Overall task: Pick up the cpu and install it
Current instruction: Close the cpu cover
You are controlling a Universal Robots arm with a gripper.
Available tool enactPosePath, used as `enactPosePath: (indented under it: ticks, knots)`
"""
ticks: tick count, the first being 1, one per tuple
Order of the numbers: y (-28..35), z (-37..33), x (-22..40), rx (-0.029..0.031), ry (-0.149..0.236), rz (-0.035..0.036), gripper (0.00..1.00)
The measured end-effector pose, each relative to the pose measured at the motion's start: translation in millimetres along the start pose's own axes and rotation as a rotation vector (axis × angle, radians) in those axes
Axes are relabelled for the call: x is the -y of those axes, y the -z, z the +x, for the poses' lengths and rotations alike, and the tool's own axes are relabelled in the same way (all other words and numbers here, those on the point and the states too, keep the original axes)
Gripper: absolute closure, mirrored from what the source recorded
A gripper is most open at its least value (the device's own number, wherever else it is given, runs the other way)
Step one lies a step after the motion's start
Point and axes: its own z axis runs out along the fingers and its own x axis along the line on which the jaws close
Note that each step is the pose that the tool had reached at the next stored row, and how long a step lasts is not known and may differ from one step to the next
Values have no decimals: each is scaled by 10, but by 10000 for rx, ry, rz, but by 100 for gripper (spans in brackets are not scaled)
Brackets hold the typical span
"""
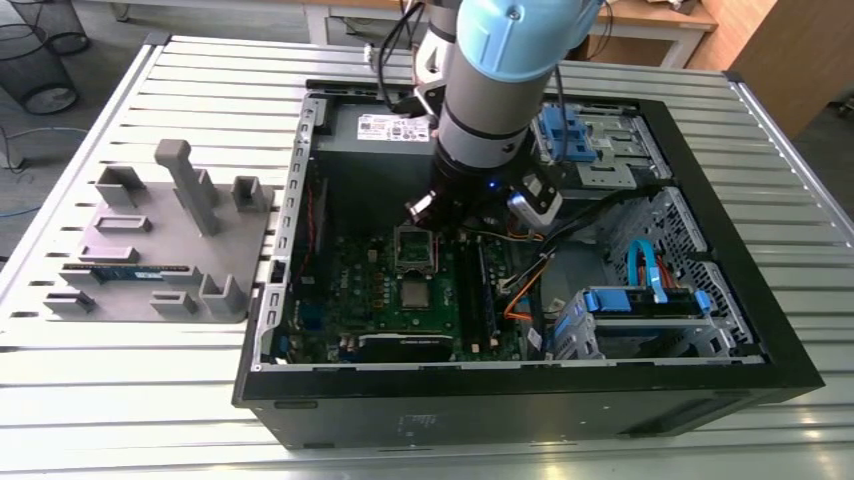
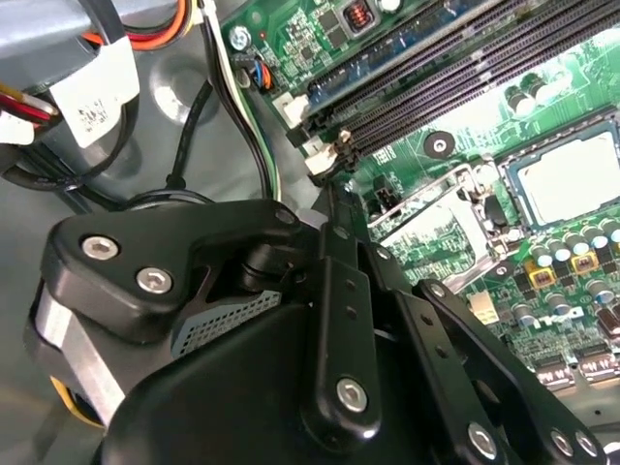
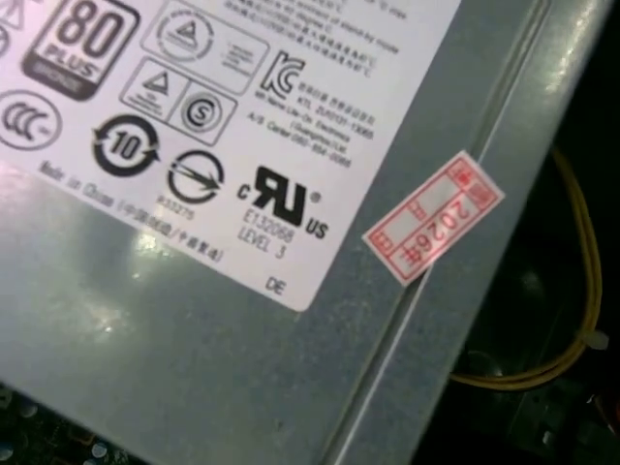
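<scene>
A slatted metal table (image 1: 134,400) is filling most of the exterior view. It is carrying an open black computer case (image 1: 534,405) in the middle and a grey fixture plate (image 1: 160,250) on the exterior view's left. A blue-green memory stick (image 1: 127,270) is lying on that plate. Beyond the table, grey floor (image 1: 40,130) is showing at the upper left of the frame, with wire baskets (image 1: 40,60) standing on it. A wooden desk (image 1: 654,15) is sitting along the top edge towards the right.

The arm is reaching down into the case, and the gripper (image 1: 430,212) (image 2: 334,208) is hanging over the green motherboard (image 1: 360,290) (image 2: 465,107). The claw is closed on nothing.

The cpu (image 1: 418,293) (image 2: 567,179) is lying flat in its socket near the middle of the board, its pale metal top facing up. It is just below the gripper in the exterior frame and apart from it. The socket's metal retention frame (image 1: 415,247) (image 2: 436,228) is standing swung open between the two.

In the first wrist view the camera is looking at the grey power supply (image 3: 194,358). The supply is bearing a white label (image 3: 252,126) and a red-and-white sticker (image 3: 433,218), and yellow wires (image 3: 572,320) are running beside it.
</scene>
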Motion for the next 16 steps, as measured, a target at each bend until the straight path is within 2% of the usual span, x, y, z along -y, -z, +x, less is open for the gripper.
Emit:
enactPosePath:
  ticks: [4, 11, 16]
  knots:
    - [23, 7, -4, 3, 2, 2, 89]
    - [153, 9, -7, 3, 2, 2, 89]
    - [200, 21, 14, 3, 2, 1, 89]
